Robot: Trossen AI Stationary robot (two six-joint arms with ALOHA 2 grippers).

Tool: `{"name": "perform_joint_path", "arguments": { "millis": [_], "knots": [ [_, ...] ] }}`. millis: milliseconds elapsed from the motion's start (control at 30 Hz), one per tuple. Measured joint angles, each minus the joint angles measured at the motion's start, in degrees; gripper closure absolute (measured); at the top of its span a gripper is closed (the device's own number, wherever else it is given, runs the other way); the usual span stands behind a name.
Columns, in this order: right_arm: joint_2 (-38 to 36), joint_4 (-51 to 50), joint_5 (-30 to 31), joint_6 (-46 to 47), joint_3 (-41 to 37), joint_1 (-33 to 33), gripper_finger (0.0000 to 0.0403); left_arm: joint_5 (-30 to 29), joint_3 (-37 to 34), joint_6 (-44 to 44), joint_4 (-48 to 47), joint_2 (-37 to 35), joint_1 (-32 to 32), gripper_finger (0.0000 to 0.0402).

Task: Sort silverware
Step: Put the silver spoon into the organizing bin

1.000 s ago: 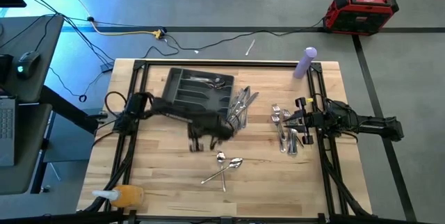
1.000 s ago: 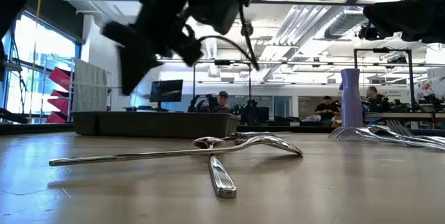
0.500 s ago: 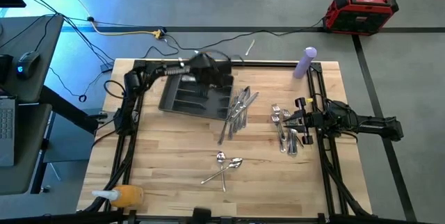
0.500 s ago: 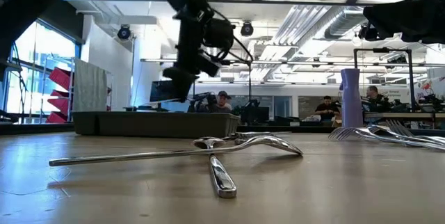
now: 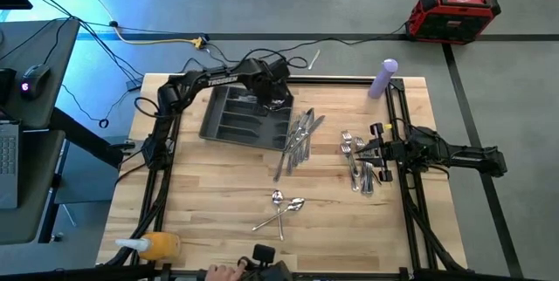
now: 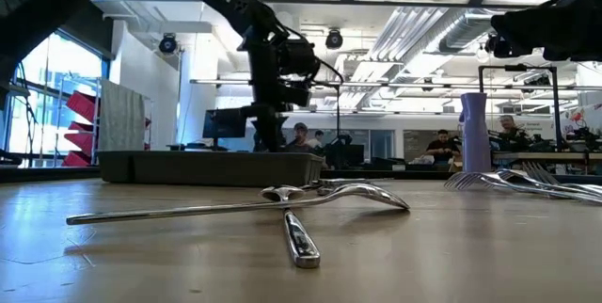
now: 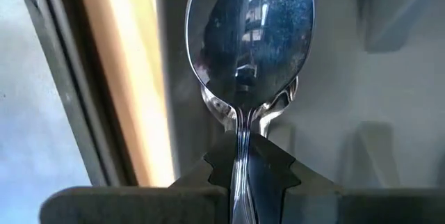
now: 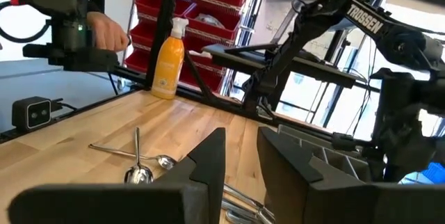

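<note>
My left gripper [image 5: 278, 98] is positioned over the right end of the dark grey tray [image 5: 229, 122], clamped on the handle of a spoon [image 7: 249, 50]; a second spoon lies directly beneath it. Right of the tray, a knife pile [image 5: 299, 135] rests on the bench [image 5: 210, 185]. Two crossed spoons [image 5: 281, 207] lie nearer the front edge. My right gripper [image 5: 377, 148] hovers over the fork pile [image 5: 358, 161], fingers parted with nothing between them.

Swung away from mid-surface to the far right corner of the dark grey compartmented tray [image 5: 240, 115]. Now poised there, left gripper [image 5: 278, 99] pinching a shiny silver metal spoon [image 7: 250, 57]. At near edge, newly appearing: a person's hand [image 5: 220, 272].
</note>
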Motion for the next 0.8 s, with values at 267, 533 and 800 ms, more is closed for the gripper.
{"name": "perform_joint_path", "arguments": {
  "millis": [267,533,800],
  "knots": [
    [0.0,-0.3,0.0,0.0,0.0,0.0,0.0329,-4.1,0.0,0.1,0.0,1.9,-0.1,0.0387],
    [0.0,-0.3,0.0,0.0,0.0,0.0,0.0329,-5.7,3.6,-4.4,-6.1,1.4,-0.5,0.036],
    [0.0,-0.3,0.0,0.0,0.0,0.0,0.0329,-6.0,9.3,-21.4,-20.4,1.4,-3.7,0.032]
  ]
}}
